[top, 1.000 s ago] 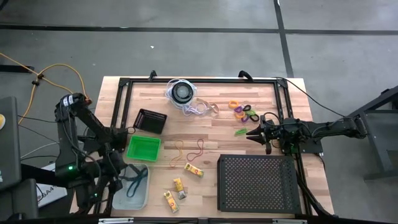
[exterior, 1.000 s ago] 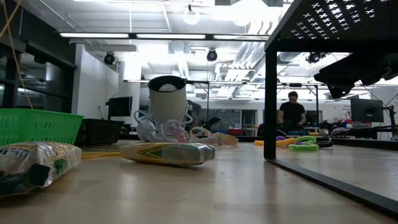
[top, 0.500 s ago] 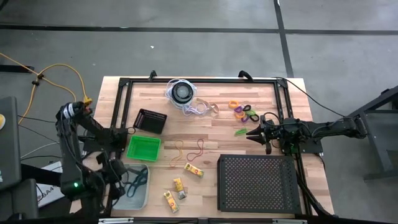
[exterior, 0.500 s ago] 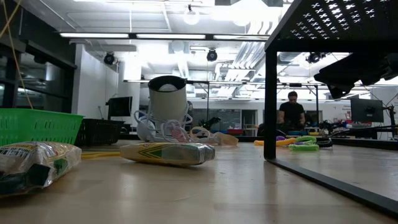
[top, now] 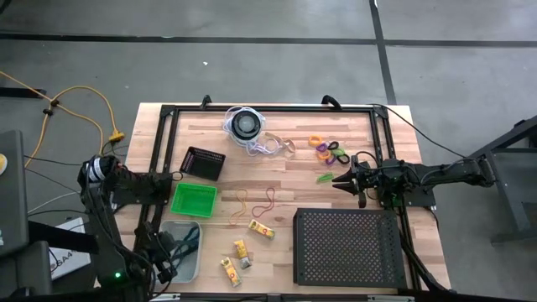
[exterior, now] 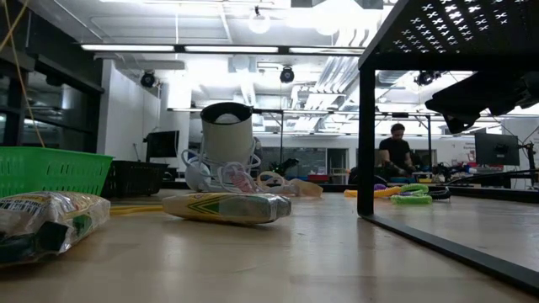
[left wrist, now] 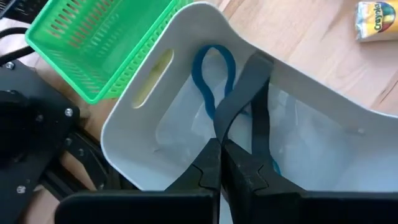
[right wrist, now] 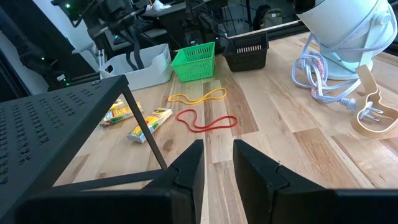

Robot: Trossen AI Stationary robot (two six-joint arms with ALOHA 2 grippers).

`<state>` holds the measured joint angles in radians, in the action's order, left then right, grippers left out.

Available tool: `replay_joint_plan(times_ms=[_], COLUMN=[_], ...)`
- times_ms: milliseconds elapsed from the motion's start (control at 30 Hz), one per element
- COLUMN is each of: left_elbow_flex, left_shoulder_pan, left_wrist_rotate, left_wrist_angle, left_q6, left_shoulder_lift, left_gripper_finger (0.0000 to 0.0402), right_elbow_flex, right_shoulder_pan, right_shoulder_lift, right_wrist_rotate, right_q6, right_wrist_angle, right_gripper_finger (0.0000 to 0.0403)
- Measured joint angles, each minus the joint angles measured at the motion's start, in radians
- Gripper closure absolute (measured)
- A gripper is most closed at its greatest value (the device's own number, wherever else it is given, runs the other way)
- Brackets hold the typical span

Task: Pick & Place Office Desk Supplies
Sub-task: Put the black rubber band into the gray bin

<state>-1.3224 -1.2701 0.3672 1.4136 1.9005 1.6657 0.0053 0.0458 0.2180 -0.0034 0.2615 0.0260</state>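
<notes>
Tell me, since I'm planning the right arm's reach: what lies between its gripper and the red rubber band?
Only bare wood between the right gripper and the red rubber band, per the right wrist view.

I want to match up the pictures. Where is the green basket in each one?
High view: green basket sits left of centre on the table, just above the white bin.
Low view: its green wall fills the far left edge.
Left wrist view: it lies beside the white bin.
Right wrist view: it stands far off, between the white bin and a black basket.
Shared landmark: the white bin next to it.
</notes>
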Motion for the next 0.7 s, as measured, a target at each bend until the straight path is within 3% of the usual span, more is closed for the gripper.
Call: replay_joint_plan(times_ms=[467, 700], left_elbow_flex=[0.0, 0.0], left_shoulder_pan=[0.0, 0.0], left_wrist_rotate=[-0.002, -0.002], left_wrist_angle=[-0.004, -0.003], left_q6=[0.014, 0.016], left_shoulder_lift=[0.005, 0.005], left_gripper_finger=[0.04, 0.0359], right_elbow_flex=[0.0, 0.0], right_shoulder_pan=[0.0, 0.0], right_shoulder_lift=[0.0, 0.0], right_wrist_rotate=[0.0, 0.0], right_q6=[0.0, 0.0], right_wrist_angle=[0.0, 0.0], right_gripper_finger=[0.033, 0.033])
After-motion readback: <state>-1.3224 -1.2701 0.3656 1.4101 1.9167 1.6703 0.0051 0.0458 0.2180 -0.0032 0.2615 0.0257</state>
